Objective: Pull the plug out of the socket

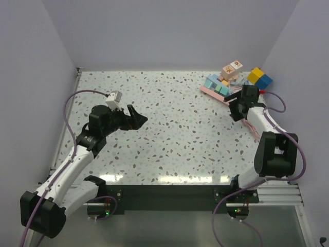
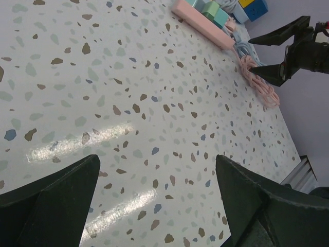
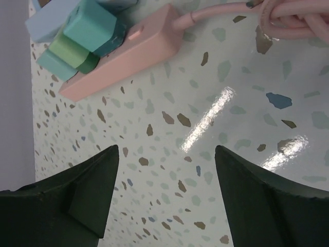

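At the lower left of the top view, the left arm reaches up over the speckled table (image 1: 169, 149), and the left gripper (image 1: 139, 117) hangs above the left half of the tabletop. Its claw is spread wide with nothing between the fingers (image 2: 51, 200), which frame bare table in the left wrist view.

On the right side of the top view, the right arm stretches from the lower right toward the upper right. The right gripper (image 1: 236, 107) sits just short of the pink power strip (image 1: 213, 92), with its claw also spread and holding nothing. In the right wrist view its two dark fingers (image 3: 67, 200) fill the bottom corners.

The coiled pink cable (image 3: 288, 18) lies at the upper right of that view and runs into the end of the strip. The strip crosses the upper left, with a teal plug (image 3: 95, 23), a green plug (image 3: 72, 51) and a pale blue plug (image 3: 49, 20) seated on it side by side.

Beyond the strip, in the upper right of the top view, stand two picture blocks (image 1: 231, 68), a yellow block (image 1: 255, 74) and a blue block (image 1: 265, 82). The print on the picture blocks is too small to read.
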